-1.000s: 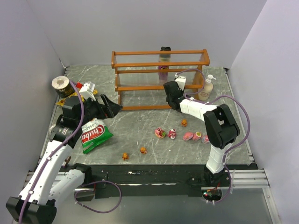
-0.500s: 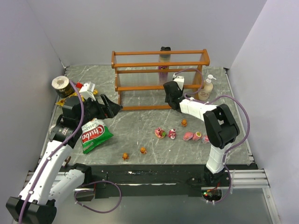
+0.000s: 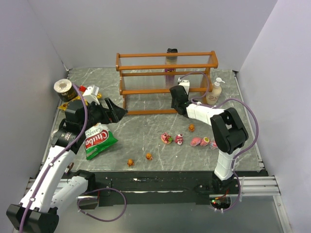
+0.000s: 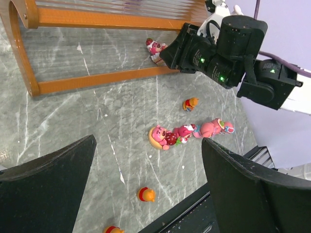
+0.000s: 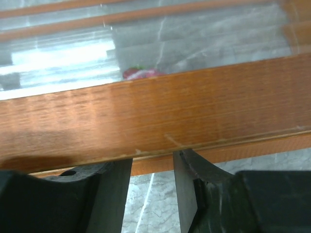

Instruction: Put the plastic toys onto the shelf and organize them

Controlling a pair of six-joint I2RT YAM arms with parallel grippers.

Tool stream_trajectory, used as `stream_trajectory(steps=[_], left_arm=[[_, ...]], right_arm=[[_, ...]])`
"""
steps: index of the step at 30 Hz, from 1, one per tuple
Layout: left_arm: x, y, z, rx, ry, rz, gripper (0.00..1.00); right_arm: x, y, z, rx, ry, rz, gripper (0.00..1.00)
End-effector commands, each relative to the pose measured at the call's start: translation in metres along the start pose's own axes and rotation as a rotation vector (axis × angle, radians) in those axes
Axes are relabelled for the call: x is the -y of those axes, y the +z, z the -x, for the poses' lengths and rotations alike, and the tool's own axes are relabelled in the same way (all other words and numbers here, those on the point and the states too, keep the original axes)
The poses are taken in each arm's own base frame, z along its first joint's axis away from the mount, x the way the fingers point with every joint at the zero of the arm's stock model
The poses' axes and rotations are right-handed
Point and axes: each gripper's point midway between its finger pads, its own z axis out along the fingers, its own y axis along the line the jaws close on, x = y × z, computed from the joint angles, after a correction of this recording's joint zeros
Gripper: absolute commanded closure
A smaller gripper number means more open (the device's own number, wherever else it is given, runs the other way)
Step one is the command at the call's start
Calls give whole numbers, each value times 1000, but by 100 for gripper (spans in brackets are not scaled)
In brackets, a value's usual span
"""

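Orange-brown wood frames the shelf (image 3: 165, 55). From above, we see the right gripper (image 3: 174, 96) at the shelf's lower front rail. The left gripper (image 3: 119, 110) hangs off the shelf's left end, spread wide and empty. Most of the plastic toys (image 3: 196, 141) lie on the table (image 3: 141, 128) in front of the shelf: a pink row, one orange toy (image 3: 191, 128) between row and shelf, and two more farther out. From the left wrist we find one pink toy (image 4: 154, 47) on the shelf's bottom tier, just beside the right claw's tips. From the right wrist, its fingers (image 5: 187, 189) stand partly apart below the shelf's rail, gripping nothing.
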Motion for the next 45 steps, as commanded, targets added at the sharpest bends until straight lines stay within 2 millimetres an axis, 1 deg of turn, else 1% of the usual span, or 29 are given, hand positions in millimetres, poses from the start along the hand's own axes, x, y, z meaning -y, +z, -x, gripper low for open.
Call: stream_trajectory(steps=[1,2,4,6,7,9,10,11,14,16,17,20,22,23,25,26,27,28,31,38,42,44,45], left_arm=[[13,1,12,35,9,-54,4],[13,1,12,33,9,-53,4],[13,2,11,33,5,-57,4],[13,4,10,30,0,-59,4],[13,4,9,26,-2,-62,4],[13,4,9,30,-2,-64,4],[12,4,8,27,-5,-62,4],[12,4,8,28,-3,-61,4],[12,4,7,29,-3,-65,4],[12,4,6,25,-7,-65,4],[12,3,7,32,-5,-65,4],[12,3,6,33,-7,-64,4],[12,2,7,33,-5,-64,4],[12,2,6,32,-6,-62,4],[11,2,5,30,-7,-60,4],[12,2,5,31,-6,-61,4],[12,2,5,30,-6,-62,4],[11,3,4,29,-8,-62,4],[10,3,2,20,-11,-62,4],[10,5,1,18,-14,-62,4],[9,5,2,19,-15,-58,4],[9,5,1,17,-16,-58,4],[9,6,1,14,-17,-58,4]], right_arm=[[3,-8,12,63,126,0,51],[4,-15,18,78,160,8,50],[5,-23,15,68,232,12,49],[6,-33,21,78,324,18,49],[11,-36,13,51,336,-2,49],[13,-44,13,44,409,-9,50],[17,-46,5,34,424,-15,50],[18,-51,9,45,454,-9,50],[24,-55,5,63,539,-19,50],[26,-53,3,51,618,-27,50],[28,-50,-2,31,669,-46,50],[26,-40,-9,-9,776,-35,49],[24,-32,-11,-20,810,-19,47],[22,-30,-5,-4,844,0,47],[21,-23,-9,-16,874,10,47],[20,-20,-9,-14,884,20,46],[17,-18,-4,3,899,44,46],[16,-15,-6,0,899,45,46],[14,-9,-3,18,918,65,46],[16,1,-2,28,938,80,47],[16,4,3,30,941,94,47],[17,8,-3,1,941,80,48],[17,9,-2,1,946,85,48]])
